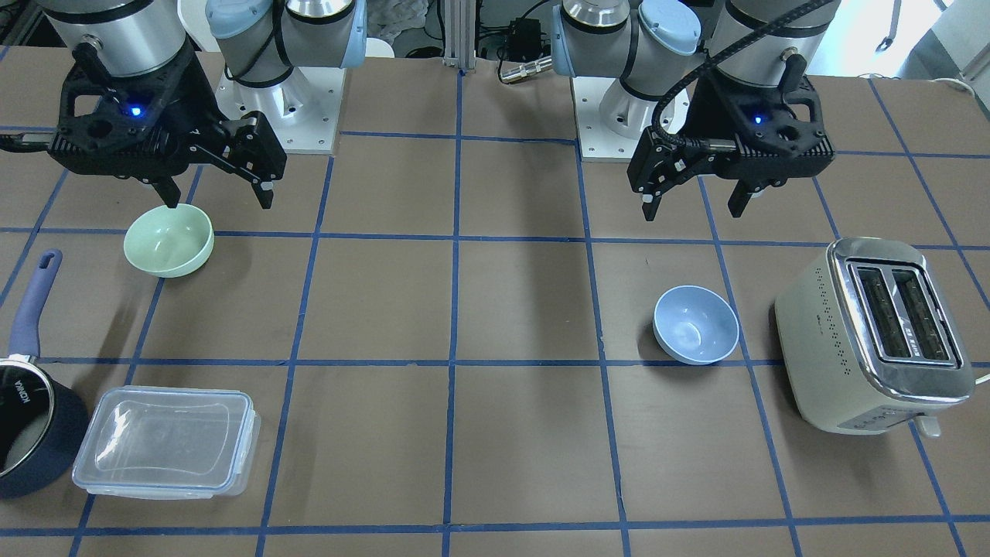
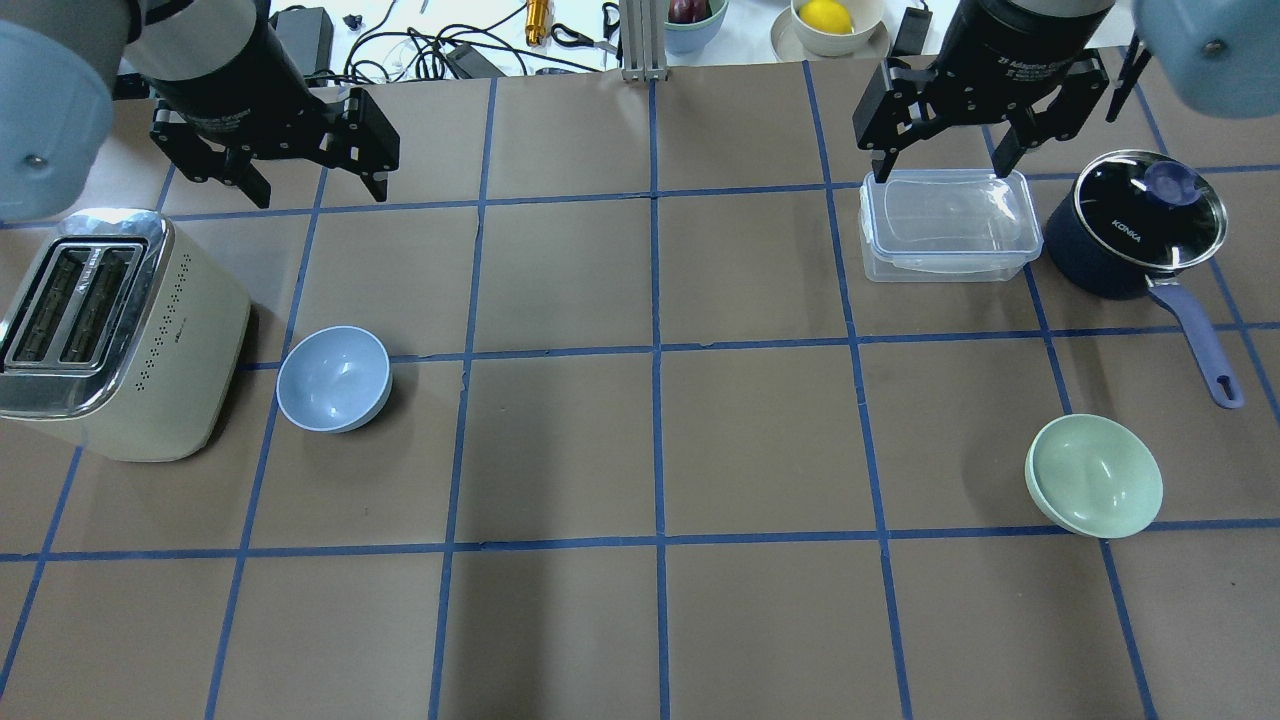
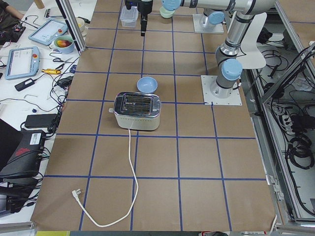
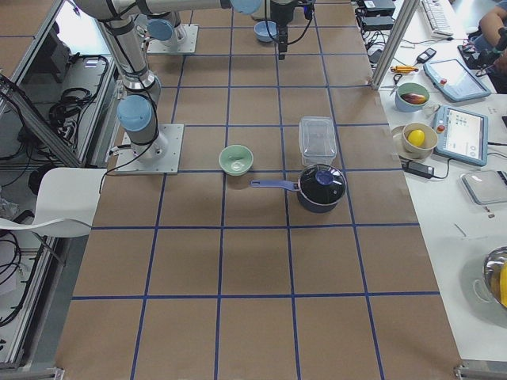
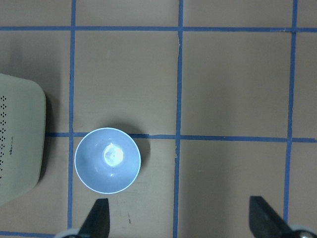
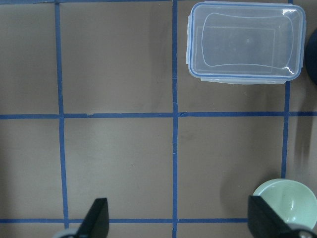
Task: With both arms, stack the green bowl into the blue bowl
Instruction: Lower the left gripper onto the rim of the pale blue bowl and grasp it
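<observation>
Desk (image 1: 510,309) is matte brown sheet with a blue tape grid; green bowl (image 2: 1093,476) is glossy pale mint, round, upright, empty, on the robot's right side, well apart from blue bowl (image 2: 333,378); the blue bowl is glossy powder-blue, same shape, upright, empty, just beside the toaster (image 2: 105,335) on the left side; toaster is a cream rounded box with a perforated side, chrome top and two dark slots; clear plastic box (image 2: 948,225) is rectangular with rounded corners and a blue-edged lid on, looks empty; navy saucepan (image 2: 1140,225) has a glass lid and a long blue-grey handle, contents can't tell; left claw (image 1: 694,210) hangs above the desk, fingers spread, gripping nothing; right claw (image 1: 216,201) likewise spread, with the green bowl's rim under one fingertip in the wrist view.
</observation>
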